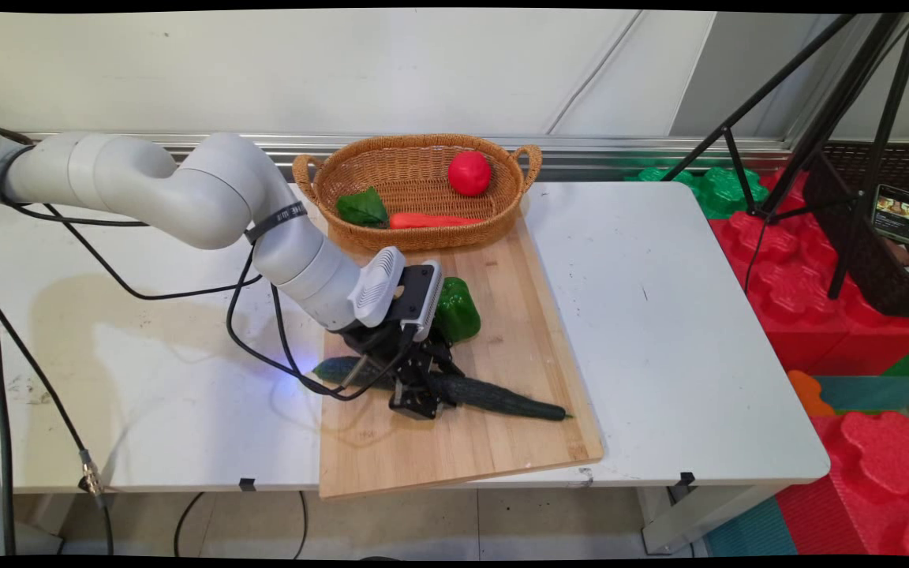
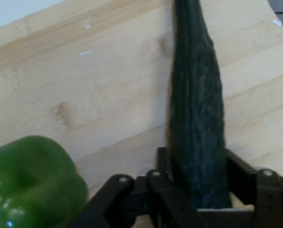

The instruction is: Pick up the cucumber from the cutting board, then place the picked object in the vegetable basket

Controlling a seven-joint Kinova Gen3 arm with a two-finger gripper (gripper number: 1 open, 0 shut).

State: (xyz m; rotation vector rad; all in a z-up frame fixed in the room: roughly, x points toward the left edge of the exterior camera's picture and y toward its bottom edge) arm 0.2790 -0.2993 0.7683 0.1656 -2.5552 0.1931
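Observation:
A long dark green cucumber (image 1: 502, 398) lies across a wooden cutting board (image 1: 502, 454). My gripper (image 1: 423, 401) is lowered onto its middle, with one finger on each side. In the hand view the cucumber (image 2: 198, 95) runs up from between the fingers (image 2: 163, 159), which press against its flanks; the gripper (image 2: 198, 164) is shut on it. The cucumber still rests on the board (image 2: 84, 85). A green bell pepper (image 1: 456, 309) sits just behind the hand and shows at the lower left of the hand view (image 2: 29, 185).
A wicker basket (image 1: 423, 241) at the board's far end holds a red tomato (image 1: 469, 173), a carrot (image 1: 431, 221) and a green leafy piece (image 1: 362, 207). Black cables (image 1: 265, 347) hang left of the board. A tripod (image 1: 817, 118) and red foam blocks (image 1: 786, 276) stand right of the table.

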